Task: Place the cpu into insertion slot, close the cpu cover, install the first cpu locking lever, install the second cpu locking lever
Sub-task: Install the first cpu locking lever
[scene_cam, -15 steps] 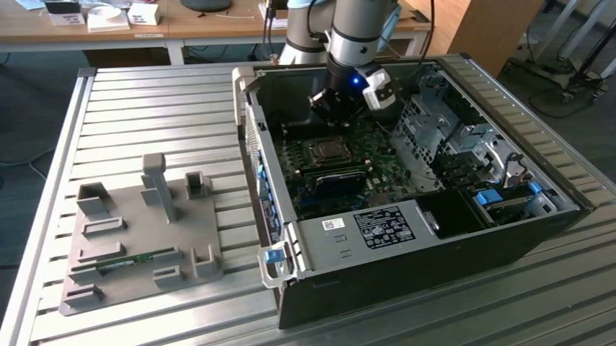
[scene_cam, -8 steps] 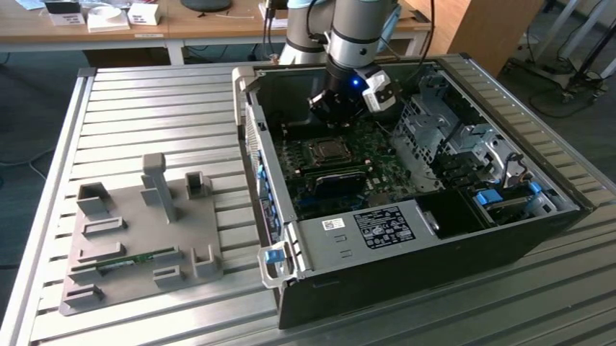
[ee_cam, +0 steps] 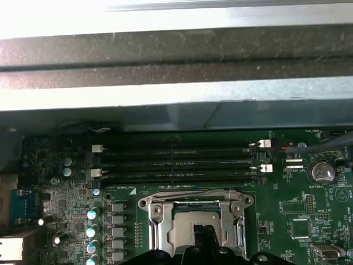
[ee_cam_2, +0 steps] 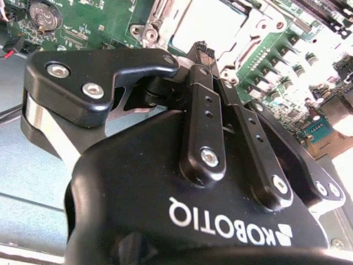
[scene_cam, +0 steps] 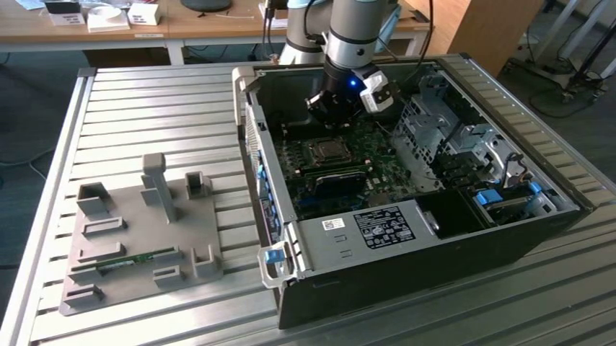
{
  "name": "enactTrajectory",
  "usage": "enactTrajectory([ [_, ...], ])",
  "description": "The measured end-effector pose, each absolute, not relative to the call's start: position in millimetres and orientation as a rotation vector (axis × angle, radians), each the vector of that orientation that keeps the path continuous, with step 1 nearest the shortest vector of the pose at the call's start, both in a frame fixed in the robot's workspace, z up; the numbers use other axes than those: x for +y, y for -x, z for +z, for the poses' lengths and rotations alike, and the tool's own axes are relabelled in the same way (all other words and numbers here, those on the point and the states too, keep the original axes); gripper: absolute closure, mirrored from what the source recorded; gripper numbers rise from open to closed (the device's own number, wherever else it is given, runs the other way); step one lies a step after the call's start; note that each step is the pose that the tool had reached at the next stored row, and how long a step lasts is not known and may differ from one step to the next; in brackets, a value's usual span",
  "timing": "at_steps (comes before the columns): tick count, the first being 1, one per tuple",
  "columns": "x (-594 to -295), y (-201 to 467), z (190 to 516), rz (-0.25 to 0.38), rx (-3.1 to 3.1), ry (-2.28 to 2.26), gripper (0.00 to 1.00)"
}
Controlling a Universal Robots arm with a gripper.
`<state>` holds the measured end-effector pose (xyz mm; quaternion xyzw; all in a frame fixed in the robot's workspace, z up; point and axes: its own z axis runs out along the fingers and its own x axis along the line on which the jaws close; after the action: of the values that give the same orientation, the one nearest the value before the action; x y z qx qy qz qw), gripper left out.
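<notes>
A robot arm's gripper [scene_cam: 345, 108] hangs inside an open black computer case [scene_cam: 414, 252] on a slatted metal table [scene_cam: 144, 101], just above the green motherboard [scene_cam: 385, 162]. In the second wrist view the gripper [ee_cam_2: 203, 51] has its fingers drawn together to a narrow tip, with nothing visibly held between them, and that tip is poised close over the insertion slot [ee_cam_2: 207, 27]. The first wrist view looks down on the same insertion slot [ee_cam: 194, 221], below four long memory slots [ee_cam: 176, 163]. The cpu cover [ee_cam: 194, 205] lies flat as a silvery frame around the socket, and a pale metal square in its window appears to be the cpu [ee_cam: 194, 220], already seated. Whether either locking lever is latched cannot be told.

Judgement: work looks to be at the cover/lever stage. To do it well, the tip should approx. meet the lever's free end squarely, push along the lever's own arc, and avoid the capacitors [ee_cam: 94, 229] beside the socket; a slanted push could slip off onto the board.

Writing: white lettering shows on the gripper body and a white label [scene_cam: 385, 225] sits on the case's metal bracket; tiny board print by the socket is too small to make out. A grey fixture tray [scene_cam: 135, 238] sits apart, at the exterior view's left.
</notes>
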<state>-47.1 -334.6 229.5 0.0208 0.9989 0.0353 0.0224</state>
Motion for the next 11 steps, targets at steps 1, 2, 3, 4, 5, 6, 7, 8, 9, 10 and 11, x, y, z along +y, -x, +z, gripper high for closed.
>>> enactTrajectory([
  [1,-334.5,47.1,229.4,0.11,3.094,-0.065,0.9],
  [2,-334.6,47.2,229.5,0.109,3.094,-0.065,0.9],
  [3,-334.6,47.1,229.4,0.109,3.094,-0.065,0.9],
  [4,-334.5,47.1,229.3,0.108,3.094,-0.062,0.9],
  [5,-334.5,47.1,229.2,0.105,3.095,-0.053,0.9],
  [6,-334.5,47.1,229.3,0.1,3.095,-0.04,0.9],
  [7,-334.5,47.2,229.3,0.095,3.096,-0.029,0.9],
  [8,-334.5,47.2,229.3,0.086,3.096,-0.021,0.9],
  [9,-334.5,47.2,229.3,0.076,3.097,-0.014,0.9],
  [10,-334.6,47.1,229.3,0.071,3.097,-0.008,0.9],
  [11,-334.6,47.1,229.3,0.07,3.097,-0.007,0.9],
])
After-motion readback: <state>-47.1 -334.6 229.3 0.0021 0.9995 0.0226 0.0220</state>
